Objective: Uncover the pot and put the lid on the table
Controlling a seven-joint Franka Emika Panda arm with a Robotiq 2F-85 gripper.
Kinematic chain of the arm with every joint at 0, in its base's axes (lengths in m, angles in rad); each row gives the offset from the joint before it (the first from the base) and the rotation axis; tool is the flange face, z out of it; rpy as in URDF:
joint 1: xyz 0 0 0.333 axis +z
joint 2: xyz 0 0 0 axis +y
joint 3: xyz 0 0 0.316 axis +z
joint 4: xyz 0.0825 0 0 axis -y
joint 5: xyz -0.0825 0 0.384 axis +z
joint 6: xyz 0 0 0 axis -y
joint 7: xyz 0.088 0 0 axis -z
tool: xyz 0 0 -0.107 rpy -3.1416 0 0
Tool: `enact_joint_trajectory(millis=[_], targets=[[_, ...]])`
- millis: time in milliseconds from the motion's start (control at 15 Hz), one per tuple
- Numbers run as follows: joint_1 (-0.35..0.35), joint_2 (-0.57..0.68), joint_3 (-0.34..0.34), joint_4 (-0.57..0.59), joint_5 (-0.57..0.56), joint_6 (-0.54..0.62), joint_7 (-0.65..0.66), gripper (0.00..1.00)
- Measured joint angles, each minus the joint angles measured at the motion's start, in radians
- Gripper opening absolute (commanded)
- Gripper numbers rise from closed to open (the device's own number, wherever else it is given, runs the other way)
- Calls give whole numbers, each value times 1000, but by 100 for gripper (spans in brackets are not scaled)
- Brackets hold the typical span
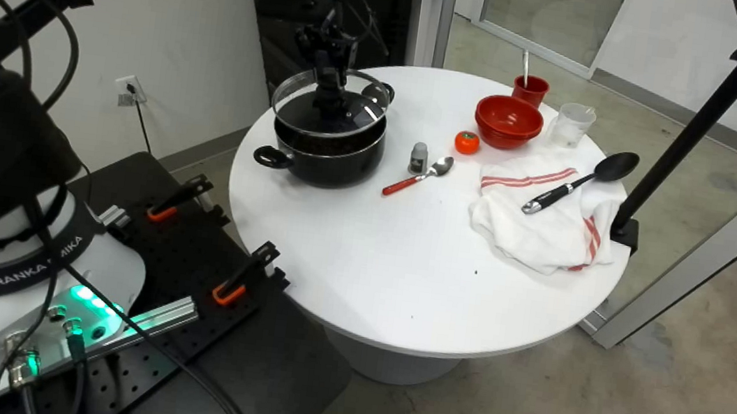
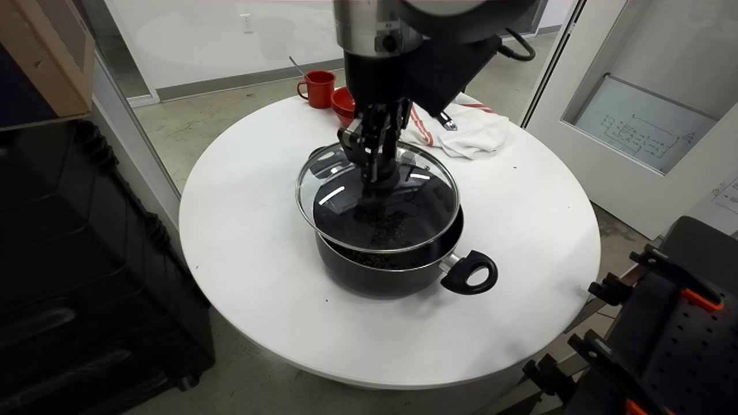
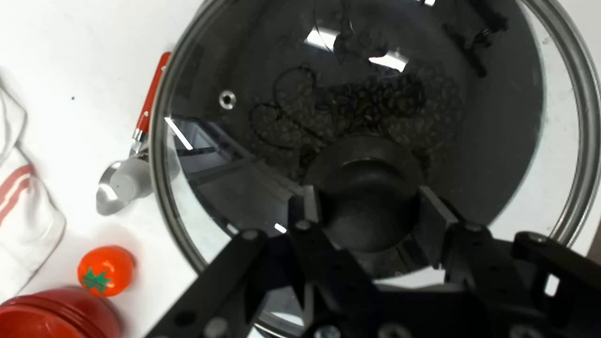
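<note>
Spreading broad and round beneath the rest, the table [image 1: 369,256] has a smooth white top, and a red-striped white cloth [image 1: 526,240] lies rumpled near its edge. Directly on the tabletop stands the pot [image 2: 380,282], squat and black, a thin bright line tracing its lip and a looped black handle [image 2: 458,279] jutting out on a metal neck; inside are many small dark pieces that look like beans [image 3: 366,101]. About as wide, the lid [image 2: 377,210] hangs over the pot, and in both exterior views a gap shows between its near edge and the pot's lip. Its glass is clear, streaked with white reflections, so the dark interior reads through it; in the wrist view pale crescents of tabletop also show through where it reaches past the pot. A shiny metal rim [image 3: 586,94] binds the disc. I cannot tell whether the lid hangs level. The black gripper [image 3: 373,213] grasps the lid's round black knob [image 3: 368,202], one finger on each side. Smallest on the lid is a metal-ringed hole [image 3: 227,99] set in the glass.
</note>
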Motion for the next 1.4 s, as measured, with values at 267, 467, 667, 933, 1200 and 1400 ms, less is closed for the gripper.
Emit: enact_joint_trajectory(millis=[267,467,667,933,1200,1400], targets=[[0,-71,0,13,-4,-44,18,25],[-22,-107,-16,38,-5,-103,28,25],[-74,-136,-51,58,-14,-147,35,25],[-159,-161,-108,60,-47,-171,44,25],[-228,-165,-157,38,-92,-183,61,25],[-265,-164,-187,-11,-122,-184,71,25]])
